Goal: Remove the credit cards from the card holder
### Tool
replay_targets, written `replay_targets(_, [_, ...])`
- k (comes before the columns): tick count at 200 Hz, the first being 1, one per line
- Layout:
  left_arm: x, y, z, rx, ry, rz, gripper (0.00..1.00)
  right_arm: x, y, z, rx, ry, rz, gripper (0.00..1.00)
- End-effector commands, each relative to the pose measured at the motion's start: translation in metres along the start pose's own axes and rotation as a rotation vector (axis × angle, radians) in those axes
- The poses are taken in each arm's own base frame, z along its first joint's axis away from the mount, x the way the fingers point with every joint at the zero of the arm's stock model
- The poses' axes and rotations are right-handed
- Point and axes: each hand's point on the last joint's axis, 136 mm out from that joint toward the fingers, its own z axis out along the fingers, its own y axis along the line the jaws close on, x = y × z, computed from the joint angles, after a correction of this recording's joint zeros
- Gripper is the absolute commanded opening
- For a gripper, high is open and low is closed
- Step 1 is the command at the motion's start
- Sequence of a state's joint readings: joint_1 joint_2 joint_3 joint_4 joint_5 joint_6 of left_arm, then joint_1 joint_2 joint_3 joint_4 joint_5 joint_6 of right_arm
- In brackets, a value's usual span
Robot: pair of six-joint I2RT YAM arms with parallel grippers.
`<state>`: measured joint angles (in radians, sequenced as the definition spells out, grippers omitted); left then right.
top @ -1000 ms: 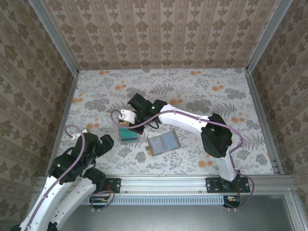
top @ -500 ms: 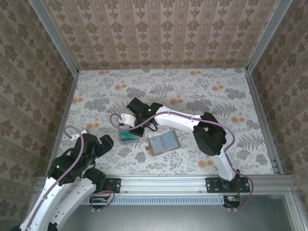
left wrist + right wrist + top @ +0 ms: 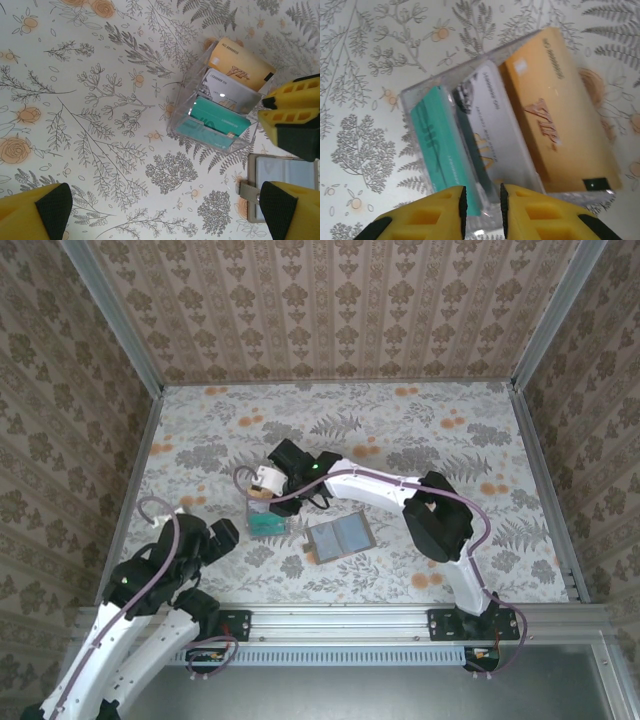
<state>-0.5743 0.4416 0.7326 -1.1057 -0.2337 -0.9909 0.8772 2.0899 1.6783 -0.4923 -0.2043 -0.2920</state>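
So, left arm (image 3: 100, 640): jaws spread wide with nothing in them, hovering over the desk (image 3: 450, 440) left of the tray.
clear tray (image 3: 180, 115): the credit cards (image 3: 560, 115) sit slotted in it, teal, white and tan-orange.
right arm (image 3: 370, 487): jaws just a slit apart at the tray's edge. Gripping or let go, can't tell.
card holder (image 3: 338, 538): lying open right of the tray, pockets unreadable.
step: looks like card drop-off.
next: probably lift clear, then check the holder.

Tan-orange credit card (image 3: 560, 115), floral tabletop (image 3: 100, 125)
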Motion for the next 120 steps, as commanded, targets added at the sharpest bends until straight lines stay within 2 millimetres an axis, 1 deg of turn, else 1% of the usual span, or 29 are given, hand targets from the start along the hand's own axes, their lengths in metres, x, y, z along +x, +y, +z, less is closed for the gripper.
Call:
replay_targets(1, [-0.002,-0.011,0.005,0.017,0.019,0.030,1.00,-0.019,-0.025,-0.045,0.084,-0.138,0.135,0.29])
replay_targets(18, [-0.002,-0.022,0.013,0.037,0.037,0.039,1.00,-0.013,-0.040,-0.067,0.117,-0.202,0.246,0.29])
replay_targets(35, [-0.002,-0.035,0.022,0.064,0.054,0.047,1.00,0.003,-0.054,-0.087,0.150,-0.242,0.368,0.29])
replay_targets(47, [-0.001,-0.045,0.029,0.085,0.066,0.050,1.00,0.019,-0.064,-0.099,0.175,-0.247,0.469,0.29])
replay_targets(65, [0.000,-0.059,0.040,0.116,0.084,0.050,1.00,0.052,-0.073,-0.111,0.200,-0.209,0.631,0.28])
replay_targets(78, [0.003,-0.069,0.048,0.125,0.098,0.054,0.99,0.076,-0.073,-0.115,0.196,-0.170,0.720,0.28])
replay_targets(103, [0.012,-0.092,0.063,0.144,0.131,0.072,0.92,0.120,-0.063,-0.114,0.198,-0.104,0.819,0.27])
replay_targets(120, [0.024,-0.111,0.075,0.174,0.163,0.083,0.80,0.147,-0.054,-0.111,0.203,-0.073,0.869,0.28])
